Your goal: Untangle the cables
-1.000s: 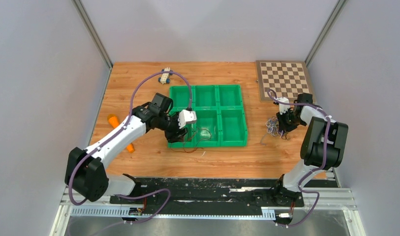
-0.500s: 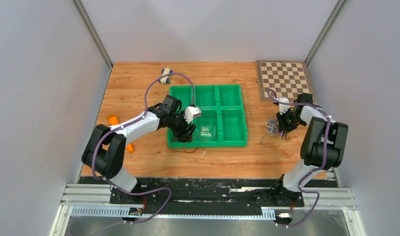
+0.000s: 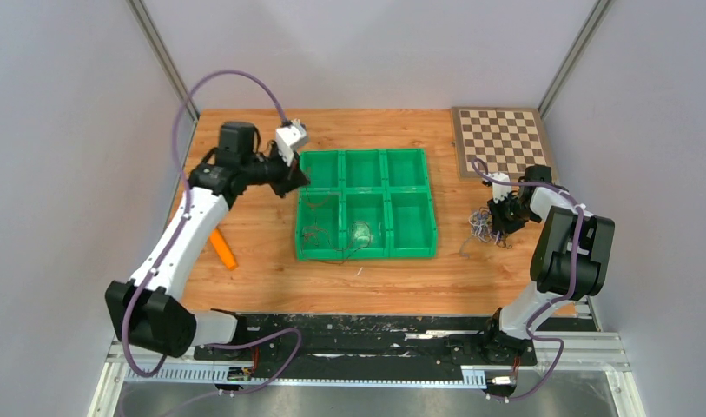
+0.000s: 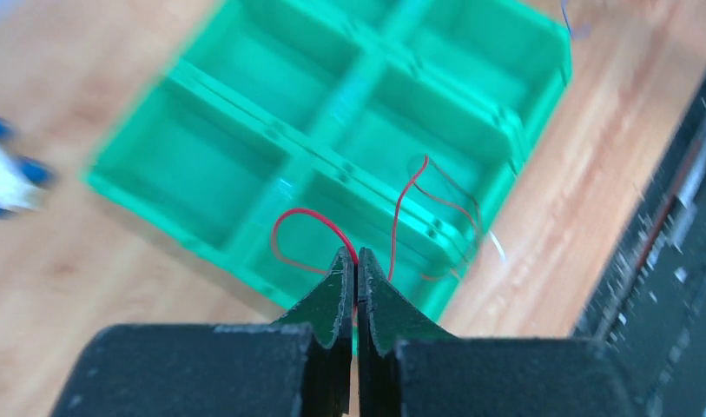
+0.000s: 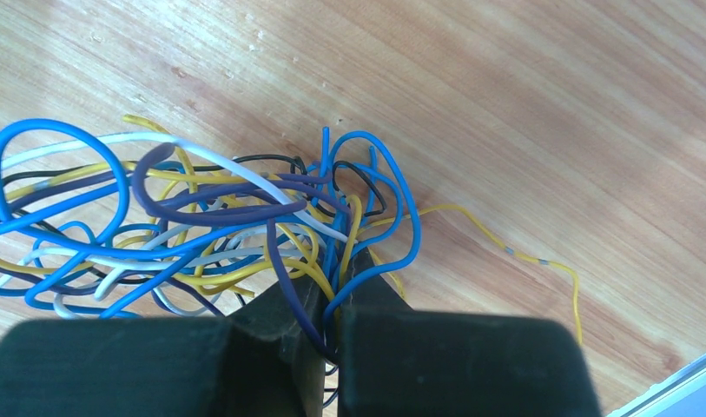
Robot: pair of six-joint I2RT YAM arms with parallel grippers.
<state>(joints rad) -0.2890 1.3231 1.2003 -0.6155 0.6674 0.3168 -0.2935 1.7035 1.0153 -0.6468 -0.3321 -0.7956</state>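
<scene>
Cables (image 5: 201,226) in blue, yellow, white and black tangle on wooden table (image 5: 523,95).

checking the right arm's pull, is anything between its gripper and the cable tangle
Nothing visible stands between them: the right gripper is shut on strands at one edge of the cable tangle, which lies on the wooden table.

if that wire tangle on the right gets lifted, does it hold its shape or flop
The tangle is probably floppy: its thin wires lie in loose loops. It would likely rise as one clump, since blue, yellow and white strands cross through each other. The yellow tail trailing aside would probably drag behind.
</scene>
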